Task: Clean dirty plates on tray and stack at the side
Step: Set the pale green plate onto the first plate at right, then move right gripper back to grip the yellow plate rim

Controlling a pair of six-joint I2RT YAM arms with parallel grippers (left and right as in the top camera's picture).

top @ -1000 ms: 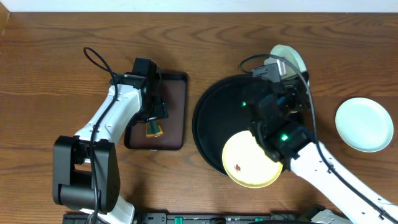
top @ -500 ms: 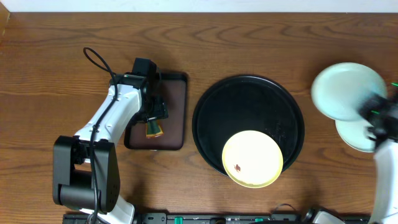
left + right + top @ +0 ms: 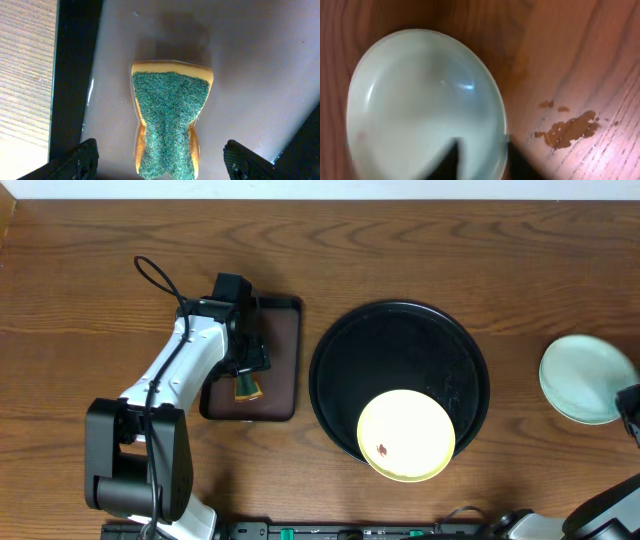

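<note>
A pale yellow plate (image 3: 406, 435) with a small dark smudge lies at the front of the large black tray (image 3: 400, 345). A pale mint plate (image 3: 585, 378) sits on the tabletop at the far right, with a second mint rim just showing under it. It fills about the left half of the right wrist view (image 3: 420, 100). My right gripper (image 3: 482, 160) straddles its rim, one finger inside and one outside, blurred by motion. In the overhead view only part of that arm (image 3: 630, 405) shows at the edge. My left gripper (image 3: 165, 161) is open over a green-and-yellow sponge (image 3: 167, 110).
The sponge (image 3: 246, 388) lies on a small rectangular dark brown tray (image 3: 278, 340) left of the black tray. A black cable loops at the back left (image 3: 152, 275). Brown stains (image 3: 570, 130) mark the wood beside the mint plate.
My right arm carried a mint plate off the back of the black tray, swung it to the far right and lowered it onto the other mint plate. The left arm has not moved.
</note>
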